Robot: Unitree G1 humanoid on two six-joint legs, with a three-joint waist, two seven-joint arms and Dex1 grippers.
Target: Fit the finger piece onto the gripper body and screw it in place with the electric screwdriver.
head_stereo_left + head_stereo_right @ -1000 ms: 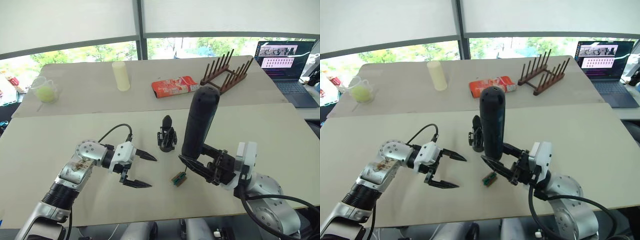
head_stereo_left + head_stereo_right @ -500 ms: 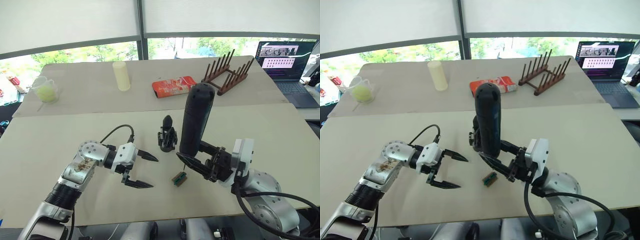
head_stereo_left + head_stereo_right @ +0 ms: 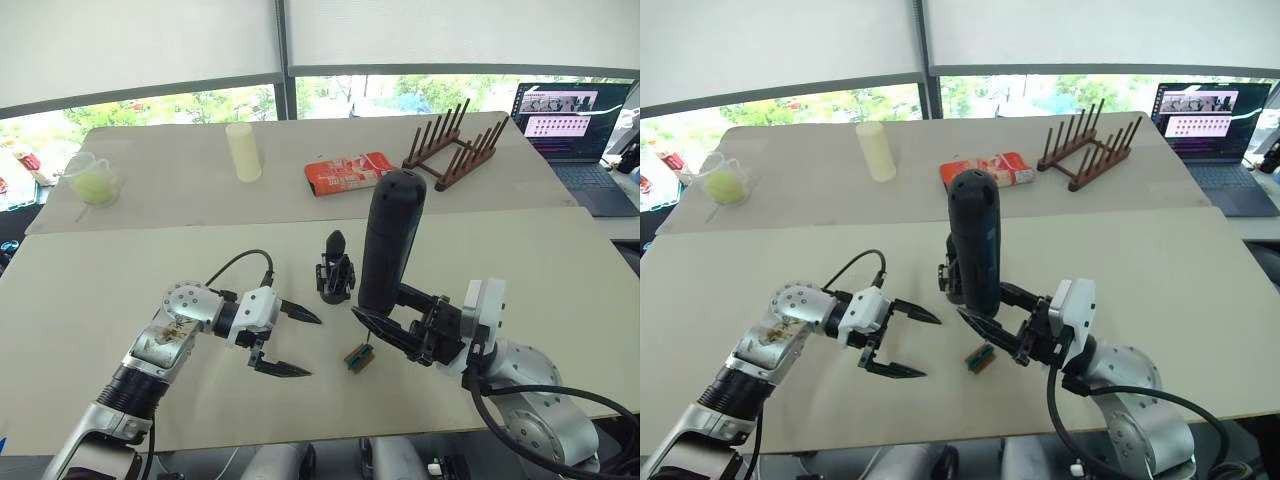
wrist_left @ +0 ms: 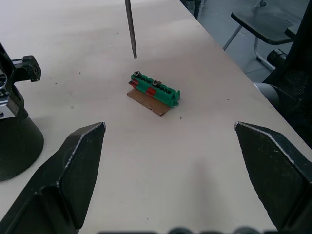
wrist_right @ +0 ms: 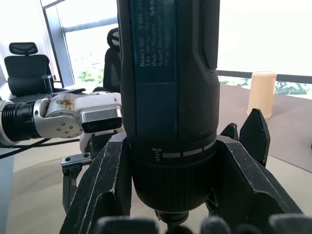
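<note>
Matte navy electric screwdriver [image 3: 388, 240] upright, clamped in right fingers [image 3: 395, 335]; left fingers [image 3: 297, 343] spread wide, seemingly empty.

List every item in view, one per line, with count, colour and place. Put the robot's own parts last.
electric screwdriver: 1, dark navy-black, upright in the right gripper, bit down near the green block
gripper body: 1, black, standing mid-table
green block: 1, green with red marks, on a brown card, front of the table
cylinder: 1, pale yellow, standing on the far table
packet: 1, red, lying on the far table
rack: 1, dark brown pegs, far table
cup: 1, clear with something yellow-green inside, far left
laptop: 1, dark, open, far right
left gripper: 1, black fingers, open, empty
right gripper: 1, black fingers, clamped on the screwdriver
</note>
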